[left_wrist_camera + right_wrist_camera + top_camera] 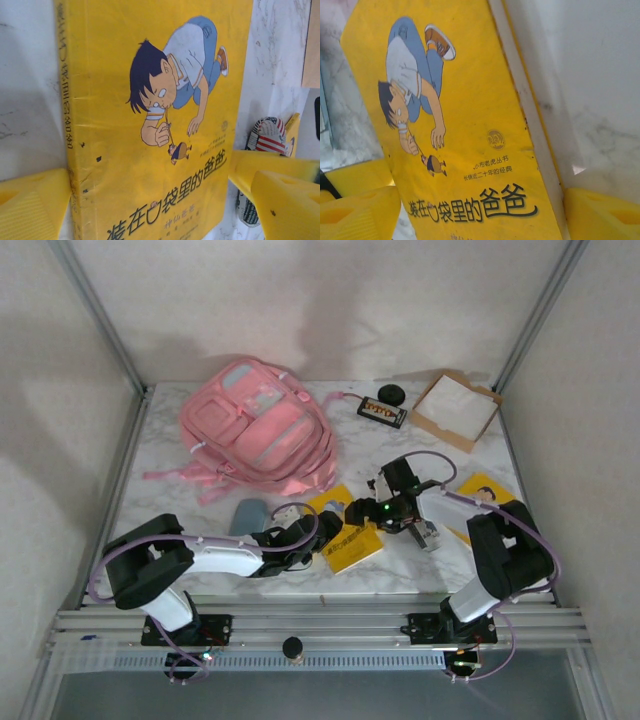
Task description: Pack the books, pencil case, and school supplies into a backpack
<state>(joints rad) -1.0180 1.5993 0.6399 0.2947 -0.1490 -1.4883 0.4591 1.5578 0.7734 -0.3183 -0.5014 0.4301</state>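
Note:
A bright yellow book (350, 545) with a cartoon boy lies flat near the front middle of the table. My left gripper (316, 531) is at its left edge, open, with the cover (150, 100) spanning the gap between the yellow fingers (30, 205). My right gripper (386, 510) is over the middle of its right edge, also open, with the cover (470, 125) between its fingers (600, 215). A second yellow book (490, 495) lies to the right. The grey-blue pencil case (248, 515) lies left of my left gripper. The flag-striped pack (267, 137) sits just right of the book. The pink backpack (255, 425) lies at the back left.
At the back right are a cardboard tray (457, 410) with a white inside, a black rectangular item with orange marks (382, 412) and a black round object (390, 393). Pink straps (180, 478) trail from the backpack toward the left edge.

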